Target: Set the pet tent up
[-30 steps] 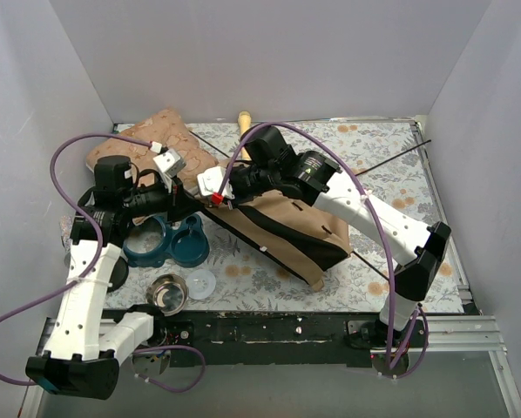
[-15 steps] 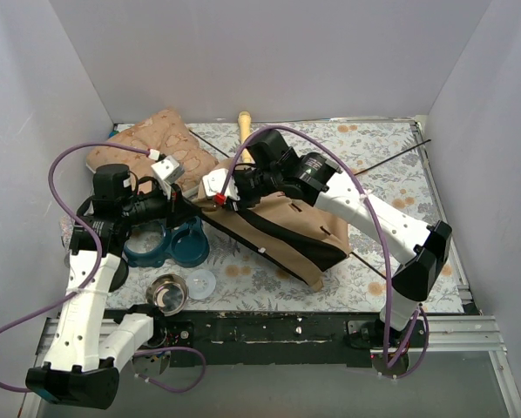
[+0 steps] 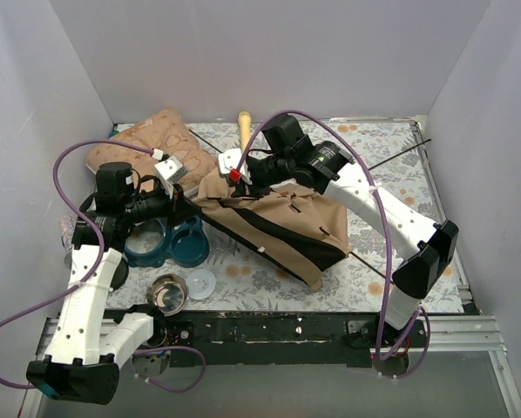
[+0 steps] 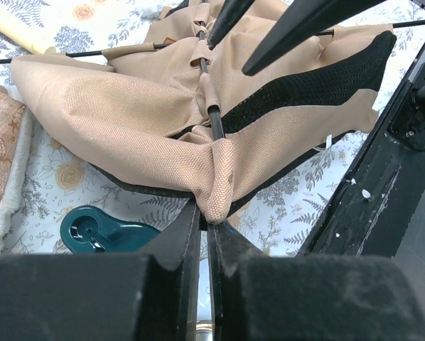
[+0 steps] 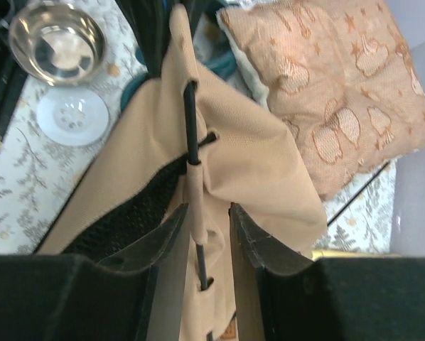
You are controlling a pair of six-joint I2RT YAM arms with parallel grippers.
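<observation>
1. The pet tent point(image 3: 278, 222) lies collapsed and creased in the middle of the tabletop point(image 3: 365, 131), its left end between the two arms.
2. We judge it light and limp. It is woven tan cloth with a black mesh band point(image 4: 305, 89) that folds wherever it is pushed. Only the thin black pole point(image 5: 191, 121), threaded through cloth loops, gives it spring, and that will likely bend and flick.
3. The safest holds, in our view, are a bunched corner, a seam, or the pole at a loop, where the cloth cannot slide away.
4. The left gripper point(image 4: 207, 213) has its fingers closed, pinching a bunched corner of the tent. The right gripper point(image 5: 202, 224) has its fingers apart, straddling the pole and its loop without clamping.
5. Open tabletop lies to the right of the tent and beyond it. On the left the room is crowded: the cushion point(image 3: 152, 144) sits near, the teal feeder point(image 3: 169, 244) just beside the tent's edge, and the steel bowl point(image 3: 167, 292) nearer the arm bases. Walls close in on three sides.
</observation>
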